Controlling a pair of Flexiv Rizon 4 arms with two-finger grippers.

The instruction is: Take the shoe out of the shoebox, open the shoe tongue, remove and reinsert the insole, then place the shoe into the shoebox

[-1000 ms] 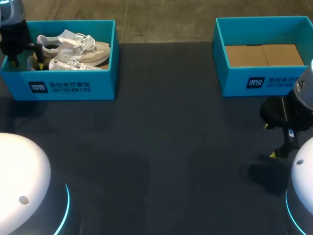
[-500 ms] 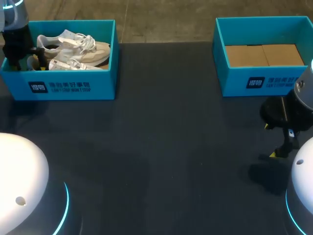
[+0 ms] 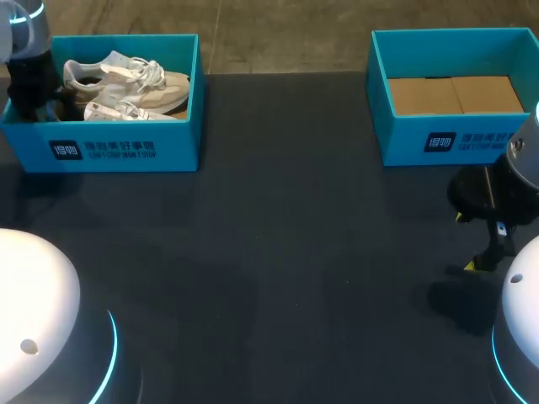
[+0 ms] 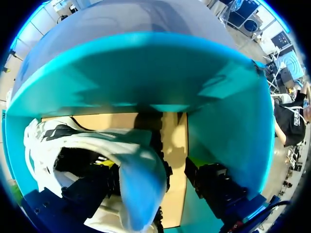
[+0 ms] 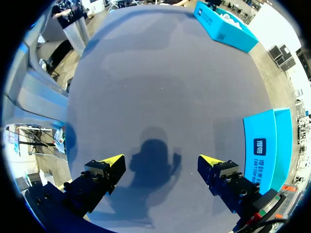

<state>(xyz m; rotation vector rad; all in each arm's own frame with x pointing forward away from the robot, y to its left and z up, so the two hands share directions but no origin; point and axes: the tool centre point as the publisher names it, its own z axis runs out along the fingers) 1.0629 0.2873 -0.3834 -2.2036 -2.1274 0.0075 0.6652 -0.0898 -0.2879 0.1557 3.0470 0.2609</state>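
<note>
A dark worktop point(image 3: 278, 252) carries two teal shoeboxes, one at each far corner. The left shoebox point(image 3: 118, 147) holds two white shoes standing side by side upright, the rear shoe point(image 3: 126, 77) and the front shoe point(image 3: 126, 111), toes pointing toward the middle of the worktop. The left tool point(image 4: 150, 167) is down inside this box at the heel end. Its fingers are spread, with a shoe's heel and pale blue lining between them, and one finger stands clear of the shoe. The right shoebox point(image 3: 438, 139) shows a brown cardboard floor. In front of it, the right tool point(image 5: 163, 162) hangs over bare worktop, its fingers released and wide apart, gripping nothing.
</note>
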